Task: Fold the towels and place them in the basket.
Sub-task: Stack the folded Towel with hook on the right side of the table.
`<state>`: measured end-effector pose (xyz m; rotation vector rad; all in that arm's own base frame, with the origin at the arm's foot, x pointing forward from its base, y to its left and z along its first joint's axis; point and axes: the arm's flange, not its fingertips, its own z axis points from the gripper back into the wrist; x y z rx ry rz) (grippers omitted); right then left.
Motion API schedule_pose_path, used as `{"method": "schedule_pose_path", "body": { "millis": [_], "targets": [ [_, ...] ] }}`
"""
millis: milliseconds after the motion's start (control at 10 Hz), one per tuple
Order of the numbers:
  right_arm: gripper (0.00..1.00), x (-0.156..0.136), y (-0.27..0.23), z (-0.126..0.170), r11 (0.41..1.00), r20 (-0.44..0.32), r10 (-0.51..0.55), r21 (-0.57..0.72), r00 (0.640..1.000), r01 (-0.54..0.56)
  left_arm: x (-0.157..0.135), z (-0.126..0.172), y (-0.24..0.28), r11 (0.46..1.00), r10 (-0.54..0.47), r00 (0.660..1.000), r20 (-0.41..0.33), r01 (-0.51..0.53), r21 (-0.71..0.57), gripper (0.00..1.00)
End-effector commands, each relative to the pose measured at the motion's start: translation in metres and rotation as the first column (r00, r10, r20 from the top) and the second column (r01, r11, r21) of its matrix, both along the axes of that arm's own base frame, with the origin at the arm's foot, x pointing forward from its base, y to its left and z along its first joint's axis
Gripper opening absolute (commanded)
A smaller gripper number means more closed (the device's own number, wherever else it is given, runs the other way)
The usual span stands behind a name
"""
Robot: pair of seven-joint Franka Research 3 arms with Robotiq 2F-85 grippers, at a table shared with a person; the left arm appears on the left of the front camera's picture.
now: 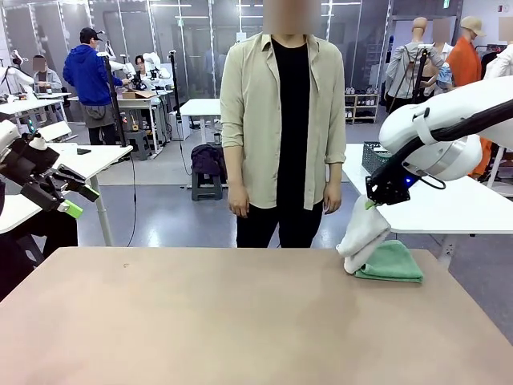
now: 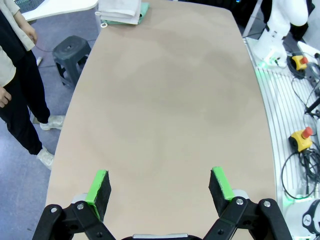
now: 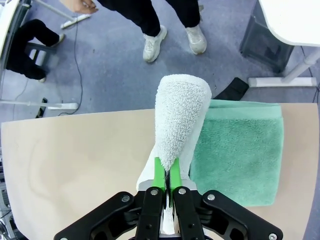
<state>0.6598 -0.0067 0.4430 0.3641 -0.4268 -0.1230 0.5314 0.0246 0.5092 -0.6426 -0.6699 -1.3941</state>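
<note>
A folded sea-green towel (image 1: 391, 262) lies at the table's far right corner. Over its left edge hangs a cream-white towel (image 1: 363, 235), pinched at the top by my right gripper (image 1: 370, 202), which is shut on it; its lower end rests on the table. In the right wrist view the white towel (image 3: 180, 115) rises from between the shut green pads (image 3: 159, 172), and the green towel (image 3: 237, 152) lies flat beside it. My left gripper (image 1: 66, 202) hovers open at the far left, above the table edge. Its wrist view shows the open fingers (image 2: 98, 187) over bare tabletop and both towels (image 2: 120, 11) far off. The basket stands on a white side table behind my right gripper.
A person in a pale shirt (image 1: 282, 120) stands at the table's far side, hands down. The wide tan tabletop (image 1: 208, 313) stretches between the arms. A black stool (image 2: 72, 52) stands on the floor beside the table. White side tables (image 1: 457, 204) stand beyond the right corner.
</note>
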Motion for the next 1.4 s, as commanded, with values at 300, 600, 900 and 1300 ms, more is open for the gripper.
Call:
{"method": "schedule_pose_path", "body": {
  "millis": [300,600,900,1300],
  "targets": [
    [0.37,0.023,-0.033,-0.028,0.998,-0.045,0.012,-0.057,0.999,-0.015,-0.001,0.001,0.0,1.0,0.001,1.0,0.005,-0.001,0.004,1.0],
    [0.64,0.026,-0.062,-0.037,0.996,-0.092,-0.039,-0.084,0.995,0.031,-0.001,0.001,0.0,1.0,0.001,1.0,0.005,-0.001,0.004,1.0],
    [0.78,0.008,-0.081,-0.022,0.994,-0.132,-0.041,-0.102,0.99,0.027,-0.001,0.001,0.0,1.0,0.001,1.0,0.005,-0.001,0.004,1.0],
    [1.0,-0.07,-0.08,0.057,0.973,-0.242,0.012,-0.221,0.97,-0.067,-0.001,0.001,0.0,1.0,0.001,1.0,0.005,-0.001,0.004,1.0]
  ]
}}
